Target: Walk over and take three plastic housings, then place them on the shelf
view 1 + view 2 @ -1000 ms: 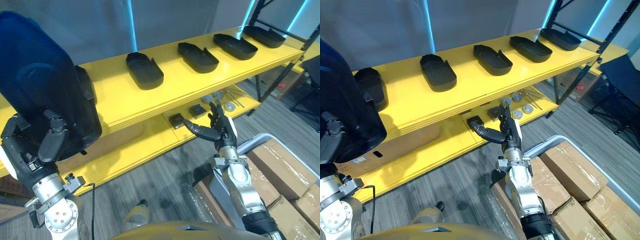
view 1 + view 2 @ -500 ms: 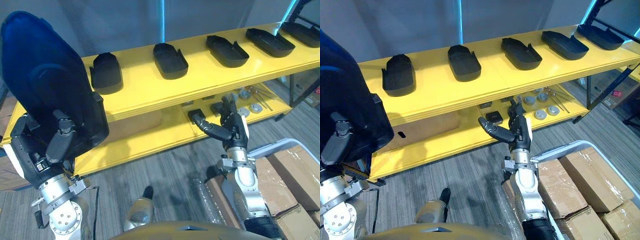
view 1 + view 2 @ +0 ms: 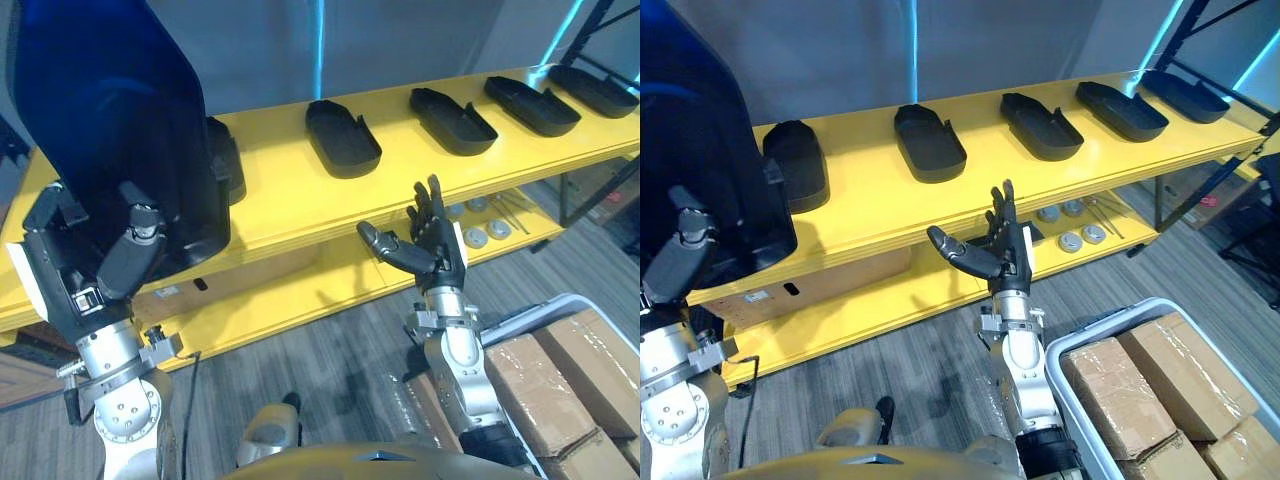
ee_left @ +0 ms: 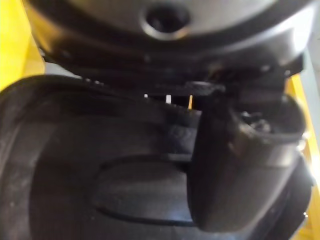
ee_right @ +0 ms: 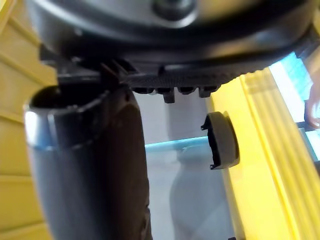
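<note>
Plastic housing (image 3: 110, 130), big and dark, stands upright at 10 o'clock, with the left hand (image 3: 80, 285) and its fingers curled round its lower end. More housings (image 3: 342, 137) lie in a row on the yellow shelf (image 3: 290, 205). At 3 o'clock the right hand (image 3: 435, 255) is raised, fingers (image 3: 425, 205) spread.

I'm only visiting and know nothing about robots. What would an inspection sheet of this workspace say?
Surface: yellow shelf, top board partly free.
Job's things: five black housings in a row on the top board; one held housing in the left hand.
Clutter: round metal parts on the lower board.
Hands: left hand curled round the held housing; right hand open, raised before the shelf, holding nothing.
Cables: a thin black one hanging beside the left wrist.
Surroundings: grey floor; cardboard boxes in a bin on the right.
</note>
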Tool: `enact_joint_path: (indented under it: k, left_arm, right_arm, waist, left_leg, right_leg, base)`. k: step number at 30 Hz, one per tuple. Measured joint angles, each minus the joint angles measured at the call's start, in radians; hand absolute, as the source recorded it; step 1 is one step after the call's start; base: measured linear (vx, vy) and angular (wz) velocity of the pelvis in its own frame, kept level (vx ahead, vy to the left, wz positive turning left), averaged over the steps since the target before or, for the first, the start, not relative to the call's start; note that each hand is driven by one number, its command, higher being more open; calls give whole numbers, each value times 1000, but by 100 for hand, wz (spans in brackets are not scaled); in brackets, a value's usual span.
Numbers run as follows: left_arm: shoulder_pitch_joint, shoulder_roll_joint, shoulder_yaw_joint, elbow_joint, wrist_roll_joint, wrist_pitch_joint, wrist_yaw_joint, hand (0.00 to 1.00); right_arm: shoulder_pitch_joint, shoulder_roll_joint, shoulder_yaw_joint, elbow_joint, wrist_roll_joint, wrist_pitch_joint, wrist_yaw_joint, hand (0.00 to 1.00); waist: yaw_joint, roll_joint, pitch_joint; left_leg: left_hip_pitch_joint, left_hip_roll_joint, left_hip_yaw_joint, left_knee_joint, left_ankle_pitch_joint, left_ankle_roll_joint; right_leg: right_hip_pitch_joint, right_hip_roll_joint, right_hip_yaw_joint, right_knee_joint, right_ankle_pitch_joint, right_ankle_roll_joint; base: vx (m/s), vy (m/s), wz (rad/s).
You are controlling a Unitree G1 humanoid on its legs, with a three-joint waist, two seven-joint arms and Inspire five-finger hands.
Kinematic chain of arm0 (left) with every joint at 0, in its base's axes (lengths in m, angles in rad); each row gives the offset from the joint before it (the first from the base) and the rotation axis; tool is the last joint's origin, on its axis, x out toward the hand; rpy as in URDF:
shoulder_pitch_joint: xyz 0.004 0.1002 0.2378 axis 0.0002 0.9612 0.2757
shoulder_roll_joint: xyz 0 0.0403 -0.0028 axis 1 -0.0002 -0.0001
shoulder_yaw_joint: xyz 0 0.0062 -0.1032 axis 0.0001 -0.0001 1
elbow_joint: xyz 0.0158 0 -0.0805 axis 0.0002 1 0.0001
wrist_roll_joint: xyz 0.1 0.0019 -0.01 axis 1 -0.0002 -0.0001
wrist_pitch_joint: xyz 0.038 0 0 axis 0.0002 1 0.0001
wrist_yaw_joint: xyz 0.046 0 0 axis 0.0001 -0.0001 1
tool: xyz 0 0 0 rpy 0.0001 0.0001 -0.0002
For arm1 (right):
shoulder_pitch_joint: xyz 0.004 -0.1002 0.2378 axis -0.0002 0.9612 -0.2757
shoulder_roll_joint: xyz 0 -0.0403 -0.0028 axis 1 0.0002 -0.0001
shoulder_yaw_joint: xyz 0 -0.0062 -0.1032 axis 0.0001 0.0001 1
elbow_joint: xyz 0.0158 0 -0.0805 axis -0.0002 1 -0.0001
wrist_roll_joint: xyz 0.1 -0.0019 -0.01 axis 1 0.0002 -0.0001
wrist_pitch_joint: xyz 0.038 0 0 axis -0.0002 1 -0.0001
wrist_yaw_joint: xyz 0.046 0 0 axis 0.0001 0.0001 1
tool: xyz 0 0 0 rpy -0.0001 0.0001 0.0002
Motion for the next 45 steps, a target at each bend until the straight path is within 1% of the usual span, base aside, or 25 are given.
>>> enact_joint_path:
  k: [2, 3, 4, 5, 8, 12, 14, 18, 20, 21, 22, 23, 25, 29, 31, 32, 33, 34, 37, 38, 40, 41, 43, 44, 45]
  left_arm:
    - [-60, 7, -11, 34, -1, 0, 10, 0]
    - [-66, 11, -13, 40, 0, 1, 11, 0]
    - [-72, 12, -20, 46, 0, 3, 15, 0]
    - [-68, 9, -32, 48, 0, 8, 16, 0]
    - [-60, 5, -51, 47, 0, 14, 18, 0]
    - [-58, 3, -70, 47, -5, 16, 16, 0]
    - [-53, -8, -69, 47, -12, 15, 16, 0]
    - [-19, -37, -69, 48, -45, 15, 4, 0]
    - [-2, -54, -75, 49, -49, 15, -4, 0]
    - [1, -56, -85, 51, -63, 15, -17, 0]
    - [0, -58, -100, 56, -83, 14, -30, 0]
    - [-1, -61, -110, 61, -84, 13, -34, 0]
    - [1, -73, -124, 79, -84, 12, -38, 0]
    - [11, -95, -119, 140, -97, 12, -38, 0]
    - [19, -102, -111, 169, -122, 13, -48, 0]
    - [21, -101, -104, 175, -125, 13, -62, 0]
    - [21, -101, -104, 175, -125, 13, -68, 0]
    - [18, -98, -104, 176, -125, 13, -93, 0]
    - [0, -93, -106, 176, -124, 14, -182, 0]
    - [-8, -82, -110, 177, -117, 19, -228, 0]
    - [-12, -61, -115, 177, -116, 22, -253, 0]
    - [-17, -27, -119, 176, -117, 26, -263, 0]
    - [-39, 6, -131, 176, -129, 55, -267, 0]
    - [-52, 5, -144, 177, -130, 67, -265, 0]
    - [-54, 0, -162, 178, -130, 68, -253, 0]
  right_arm:
    - [0, -6, -15, -24, 2, -14, 24, 100]
    - [3, -8, -18, -34, 3, -14, 29, 100]
    - [6, -16, -25, -49, 6, -15, 38, 100]
    - [6, -32, -33, -54, 11, -15, 46, 100]
    - [-13, -89, -46, -56, 13, -14, 59, 100]
    - [-77, -113, -59, -76, -1, -14, 56, 100]
    - [-120, -118, -68, -110, 0, -14, 56, 100]
    - [-124, -117, -78, -143, 0, -15, 54, 100]
    - [-85, -110, -90, -156, 2, -14, 53, 100]
    - [-41, -95, -114, -169, 1, -14, 51, 100]
    - [-1, -86, -139, -181, 1, -14, 46, 100]
    - [14, -88, -155, -184, 2, -14, 44, 100]
    - [37, -88, -199, -180, 2, -14, 47, 100]
    - [34, -91, -210, -179, 4, -14, 89, 100]
    - [21, -92, -192, -176, 15, -14, 114, 100]
    - [3, -93, -191, -159, 21, -19, 128, 100]
    - [0, -94, -191, -156, 21, -19, 129, 100]
    - [-1, -91, -191, -143, 33, -20, 129, 100]
    - [9, -74, -190, -102, 49, -29, 104, 100]
    - [20, -63, -178, -79, 48, -31, 90, 100]
    - [32, -50, -159, -64, 47, -31, 82, 100]
    - [46, -29, -144, -62, 38, -32, 82, 100]
    - [56, -8, -111, -69, 35, -32, 85, 100]
    - [55, -3, -104, -80, 15, -32, 85, 100]
    - [54, -4, -103, -95, -5, -32, 86, 100]
  waist:
    - [-31, -2, -1]
    - [-37, -10, -5]
    - [-44, -28, -11]
    - [-47, -23, -12]
    - [-30, 20, -29]
    - [-16, 19, -29]
    - [2, 17, -31]
    - [1, 16, -31]
    - [-8, 16, -31]
    - [-15, 14, -31]
    - [-42, 13, -32]
    - [-52, 18, -31]
    - [-60, 27, -29]
    - [-58, 41, -24]
    - [-60, 45, -24]
    - [-69, 41, -25]
    - [-68, 46, -25]
    - [-73, 59, -31]
    - [-87, 55, -29]
    - [-88, 65, -34]
    - [-89, 60, -31]
    - [-89, 47, -25]
    - [-93, 36, -27]
    - [-93, 36, -27]
    - [-90, 37, -24]
  left_leg:
    - [-12, -11, -49, -3, -4, -14]
    - [-18, -22, -61, -3, -6, -23]
    - [-21, -45, -82, -5, -3, -28]
    - [-19, -54, -98, -13, 2, -37]
    - [-47, -37, -163, -16, 21, -65]
    - [-33, -20, -205, -49, 38, -86]
    - [-31, -21, -210, -59, 46, -87]
    - [-27, -29, -221, -79, 68, -85]
    - [-19, -37, -214, -102, 78, -69]
    - [-20, -21, -128, -108, 60, -13]
    - [-30, 7, -22, -107, 54, -3]
    - [-37, 21, 24, -104, 55, -2]
    - [-53, 37, 104, -88, 73, 23]
    - [-69, 14, 175, -18, 74, 18]
    - [-63, -16, 206, 7, 58, -8]
    - [-73, -19, 227, 45, 56, 9]
    - [-77, -15, 223, 63, 54, 12]
    - [-92, -24, 218, 97, 27, -10]
    - [-114, -61, 223, 162, -29, -2]
    - [-121, -65, 225, 170, -45, 21]
    - [-112, -63, 224, 152, -45, 30]
    - [-94, -63, 224, 124, -44, 50]
    - [-88, -61, 197, 81, -21, 80]
    - [-81, -62, 181, 42, 3, 85]
    - [-78, -71, 173, 16, 20, 87]
  right_leg:
    - [0, 83, 102, -173, 7, 3]
    - [-1, 92, 129, -203, 7, 3]
    - [1, 94, 158, -213, 33, 36]
    - [5, 95, 155, -213, 65, 41]
    - [38, 132, 80, -268, 92, 39]
    - [82, 158, 41, -293, 89, 34]
    - [88, 160, 33, -295, 78, 16]
    - [95, 161, 25, -294, 68, 4]
    - [115, 151, 4, -293, 60, 5]
    - [133, 138, -35, -293, 58, 10]
    - [149, 127, -73, -290, 58, 12]
    - [155, 117, -85, -286, 58, 12]
    - [148, 92, -84, -242, 30, 29]
    - [90, 8, -52, -80, -49, 60]
    - [67, -45, -21, -19, -84, 82]
    - [49, -72, -9, -20, -83, 89]
    - [47, -72, -3, -19, -81, 91]
    - [54, -84, 4, -16, -80, 107]
    - [78, -122, -11, -61, -37, 154]
    - [73, -116, -8, -44, -1, 112]
    - [52, -110, 3, -19, 34, 57]
    - [45, -91, 29, -24, 40, 41]
    - [50, 11, 79, -90, 14, 71]
    - [55, 90, 88, -162, 8, 65]
    - [57, 150, 97, -230, 12, 8]
  base:
    - [47, -52, 64]
    - [59, -102, 74]
    - [62, -105, 73]
    - [103, -151, 71]
    - [147, -143, 63]
    - [99, -92, 56]
    - [48, -52, 20]
    - [-9, -12, 23]
    - [-38, 11, 36]
    - [-52, 25, 85]
    - [-49, 30, 104]
    - [-44, 95, 105]
    - [-51, 178, 59]
    - [-67, 127, 3]
    - [-57, 130, -22]
    - [-37, 153, -18]
    - [0, 141, -12]
    - [54, 177, -2]
    - [77, 211, 8]
    - [109, 278, 4]
    - [50, 163, 2]
    - [37, 123, 10]
    - [42, 53, 30]
    - [28, 0, 43]
    - [33, -3, 48]
